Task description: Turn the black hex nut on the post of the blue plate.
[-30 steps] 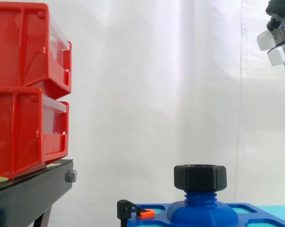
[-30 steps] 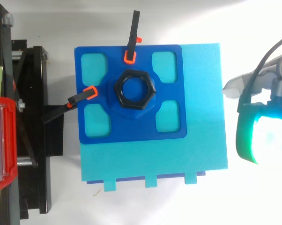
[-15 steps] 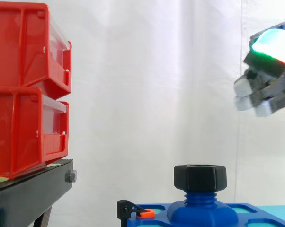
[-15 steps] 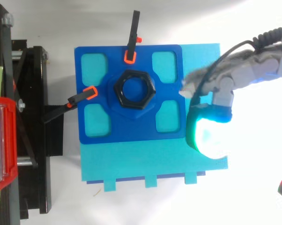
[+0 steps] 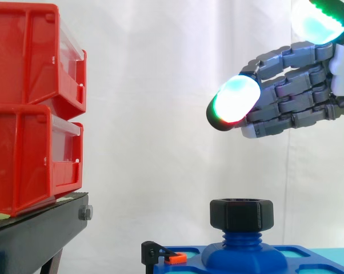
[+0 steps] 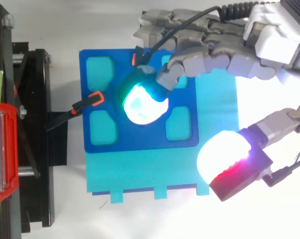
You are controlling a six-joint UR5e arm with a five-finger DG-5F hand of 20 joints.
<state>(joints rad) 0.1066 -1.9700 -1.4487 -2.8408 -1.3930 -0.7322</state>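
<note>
- Side view: the hand (image 5: 298,97) hangs upper right, fingers loosely spread and empty, well above the black hex nut (image 5: 241,214) on its post (image 5: 240,238), bottom centre; red bins (image 5: 29,108) stand left.
- Top view: a glowing fingertip (image 6: 142,102) hides the centre of the blue plate (image 6: 140,144).

Upper right: my hand (image 5: 295,100), entering from the right edge, fingers stretched leftward and only lightly bent, holding nothing. One fingertip pad (image 5: 235,101) glows white-green with a red underside.
Lower centre: black hex nut (image 5: 242,214) on the threaded post (image 5: 240,240) of the blue plate (image 5: 243,258), well below my hand and untouched.
At the plate's left end: black clamp (image 5: 154,252) with an orange tip.
Left: two red bins (image 5: 32,108), stacked on a black stand (image 5: 38,233).
Behind: white curtain (image 5: 160,114).
</note>
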